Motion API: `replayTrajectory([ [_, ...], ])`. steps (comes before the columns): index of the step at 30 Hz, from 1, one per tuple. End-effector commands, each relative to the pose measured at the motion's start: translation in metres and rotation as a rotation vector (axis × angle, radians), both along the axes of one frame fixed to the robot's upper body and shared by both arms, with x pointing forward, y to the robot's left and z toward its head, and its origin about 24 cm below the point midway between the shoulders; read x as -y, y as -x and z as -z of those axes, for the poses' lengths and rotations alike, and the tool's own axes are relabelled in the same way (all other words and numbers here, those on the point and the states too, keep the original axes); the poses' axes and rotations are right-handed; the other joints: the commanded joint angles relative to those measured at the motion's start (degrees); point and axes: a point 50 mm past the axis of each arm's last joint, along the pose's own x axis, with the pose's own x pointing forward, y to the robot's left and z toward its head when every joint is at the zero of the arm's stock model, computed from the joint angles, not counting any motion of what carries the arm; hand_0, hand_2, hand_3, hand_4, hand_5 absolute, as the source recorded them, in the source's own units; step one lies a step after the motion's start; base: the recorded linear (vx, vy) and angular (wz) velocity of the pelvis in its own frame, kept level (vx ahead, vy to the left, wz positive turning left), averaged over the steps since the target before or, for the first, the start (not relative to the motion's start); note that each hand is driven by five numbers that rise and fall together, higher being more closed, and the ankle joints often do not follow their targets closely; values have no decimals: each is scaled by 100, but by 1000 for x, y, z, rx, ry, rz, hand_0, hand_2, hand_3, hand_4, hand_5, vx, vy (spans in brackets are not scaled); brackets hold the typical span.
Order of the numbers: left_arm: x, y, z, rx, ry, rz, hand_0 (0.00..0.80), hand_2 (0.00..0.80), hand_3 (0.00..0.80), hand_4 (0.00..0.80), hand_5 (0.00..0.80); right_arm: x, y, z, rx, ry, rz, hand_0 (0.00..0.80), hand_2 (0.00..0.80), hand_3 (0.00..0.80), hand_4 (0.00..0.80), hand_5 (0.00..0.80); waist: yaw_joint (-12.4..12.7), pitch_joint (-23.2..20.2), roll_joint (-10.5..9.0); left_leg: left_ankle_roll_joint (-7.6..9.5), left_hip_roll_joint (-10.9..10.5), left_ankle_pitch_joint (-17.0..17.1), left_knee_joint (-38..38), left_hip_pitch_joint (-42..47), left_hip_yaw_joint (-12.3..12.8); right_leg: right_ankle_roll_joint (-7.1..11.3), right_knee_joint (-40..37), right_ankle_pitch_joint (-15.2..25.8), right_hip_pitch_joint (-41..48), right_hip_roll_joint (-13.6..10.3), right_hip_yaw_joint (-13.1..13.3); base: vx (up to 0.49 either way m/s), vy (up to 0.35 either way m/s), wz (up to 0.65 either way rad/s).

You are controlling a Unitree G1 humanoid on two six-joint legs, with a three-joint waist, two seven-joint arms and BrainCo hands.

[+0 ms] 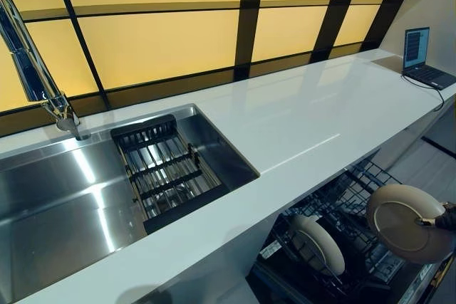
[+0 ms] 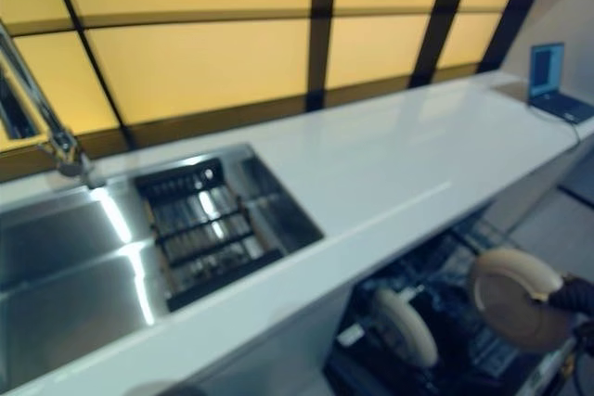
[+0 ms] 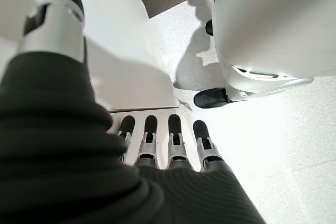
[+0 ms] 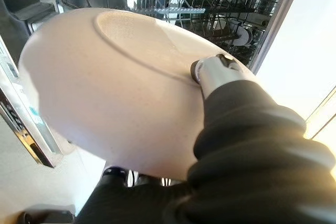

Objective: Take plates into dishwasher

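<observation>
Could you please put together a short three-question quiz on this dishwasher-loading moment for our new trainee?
1. True or false: the right hand grips a cream plate over the dishwasher rack.
2. How many plates already stand in the rack?
3. What sits at the far end of the white counter: A kettle, B laptop, C bowl?

Key
1. True; its thumb presses on the plate's face.
2. One, the racked plate, standing on edge.
3. B. The left hand hangs idle, its fingers straight.
</observation>
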Motion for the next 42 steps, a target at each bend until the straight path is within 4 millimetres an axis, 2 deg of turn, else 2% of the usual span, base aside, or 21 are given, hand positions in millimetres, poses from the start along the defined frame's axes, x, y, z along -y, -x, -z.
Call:
replayTrajectory([
  [1, -16, -12, -6, 35, -41, 15, 0, 0, 0, 0, 0, -12, -22, -12, 112, -42, -29, 800, 800, 800, 800, 800, 199, -206, -195, -163, 141, -507, -6, 436, 84, 685, 5, 590, -365, -237, -202, 0, 0, 0],
  [5, -12, -14, -6, 53, -4, 1, 0, 0, 0, 0, 0, -17, -25, -4, 123, -70, -18, 800, 800, 800, 800, 800, 239, -193, -168, -158, 129, -514, -6, 436, 62, 689, 5, 583, -354, -244, -204, 3, -23, 0],
  [10, -13, -11, -6, 82, 45, -145, 0, 0, 0, 0, 0, -22, -29, 7, 120, -116, 0, 800, 800, 800, 800, 800, 345, -139, -122, -156, 111, -516, -6, 426, -2, 692, 5, 574, -348, -284, -273, -7, -56, 1],
  [16, -14, -6, -5, 81, 50, -164, 0, 0, 0, 0, 0, -27, -34, 18, 100, -131, 9, 800, 800, 800, 800, 800, 466, -76, -54, -173, 100, -483, -6, 403, -96, 677, 5, 562, -311, -342, -390, -2, -63, 4],
  [24, -15, -6, -6, 100, 47, -160, 0, 0, 0, 0, 0, -34, -42, 23, 80, -74, -9, 800, 800, 800, 800, 800, 589, 32, 76, -178, 44, -452, -6, 336, -216, 662, 5, 549, -307, -400, -487, -9, -29, 10],
  [29, -20, -14, -10, 126, 39, -168, 0, 0, 0, 0, 0, -35, -49, 22, 41, 27, -45, 800, 800, 800, 800, 800, 625, 161, 171, -170, 13, -417, -6, 264, -269, 654, 5, 578, -376, -433, -486, -32, -39, 7],
  [35, -20, -19, -12, 145, 44, -165, 0, 0, 0, 0, 0, -38, -54, 21, 18, 48, -65, 800, 800, 800, 800, 800, 639, 260, 270, -184, 1, -383, -6, 199, -315, 650, 5, 595, -437, -457, -492, -33, -15, 4],
  [42, -17, -27, -14, 178, 59, -158, 0, 0, 0, 0, 0, -41, -54, 33, -43, 86, -83, 800, 800, 800, 800, 800, 627, 379, 393, -224, -18, -343, -6, 123, -322, 653, 5, 617, -504, -513, -529, -43, 13, 1],
])
